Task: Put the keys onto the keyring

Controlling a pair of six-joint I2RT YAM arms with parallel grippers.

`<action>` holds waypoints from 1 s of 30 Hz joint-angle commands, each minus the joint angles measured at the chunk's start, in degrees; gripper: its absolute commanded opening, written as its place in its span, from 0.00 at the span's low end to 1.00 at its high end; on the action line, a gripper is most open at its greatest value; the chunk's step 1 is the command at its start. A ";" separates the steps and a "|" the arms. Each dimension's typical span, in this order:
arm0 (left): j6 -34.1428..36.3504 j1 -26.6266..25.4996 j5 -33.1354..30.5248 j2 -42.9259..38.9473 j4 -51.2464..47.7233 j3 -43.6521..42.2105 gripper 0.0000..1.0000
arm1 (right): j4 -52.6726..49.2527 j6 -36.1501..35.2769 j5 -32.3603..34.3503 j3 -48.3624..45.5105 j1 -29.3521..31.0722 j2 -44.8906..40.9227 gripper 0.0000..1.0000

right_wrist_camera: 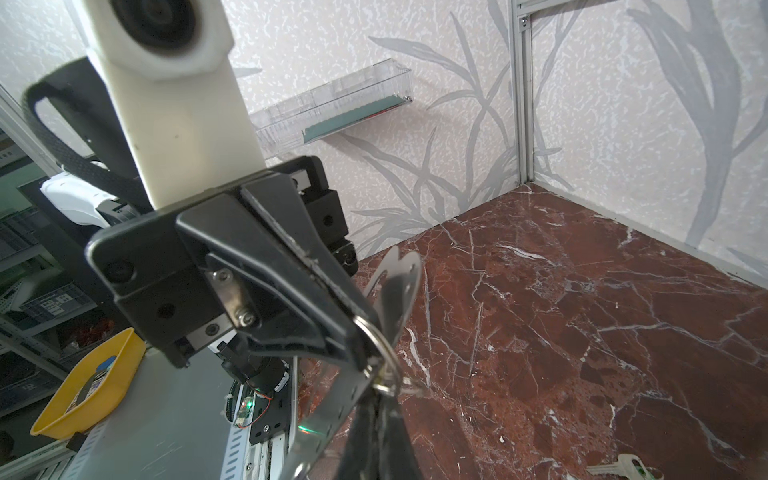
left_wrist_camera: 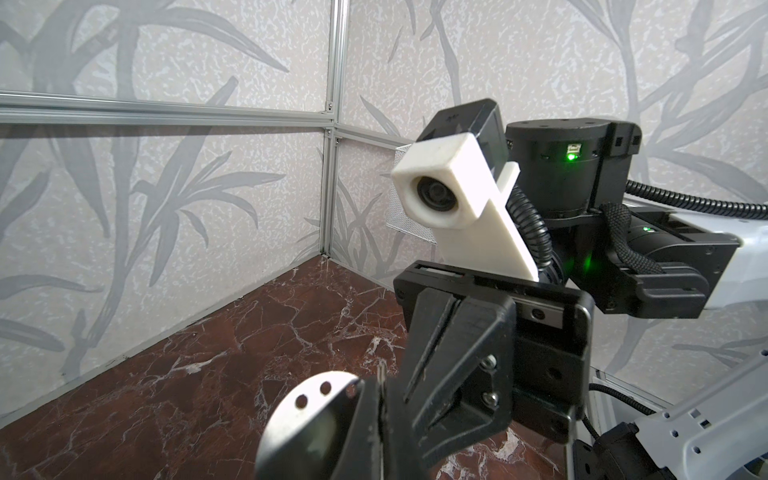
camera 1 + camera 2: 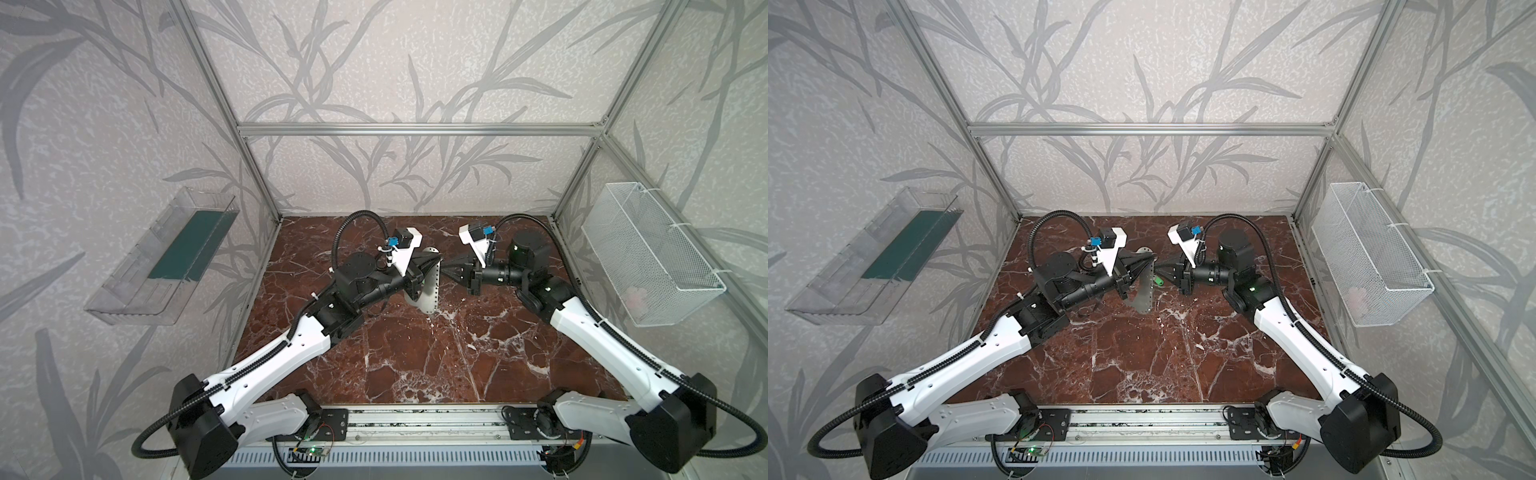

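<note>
Well, keyring (image 3: 431, 295) in left hand (image 3: 436, 262).

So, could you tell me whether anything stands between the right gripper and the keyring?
Nothing visible does. The right gripper is at the edge of the keyring, which the left gripper holds upright; only a small wire ring with a key sits where they meet.

Centre of both top views: keyring (image 3: 430, 291) upright on edge over the bench (image 3: 415, 365), clamped from its left in my left fingers (image 3: 426, 264). My right fingers (image 3: 457, 268) meet it from the right, with one key (image 3: 1158, 281) at their tips, just beside its edge. Other key (image 1: 623, 465) lies on the bench, lower right of the right wrist view. Tray (image 3: 166, 257) on the left wall, basket (image 3: 652, 253) on the right wall.
</note>
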 commanded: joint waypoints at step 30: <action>-5.58 1.67 8.10 -1.78 14.59 -4.86 0.00 | -14.63 -11.77 3.39 3.74 -0.06 -2.96 0.31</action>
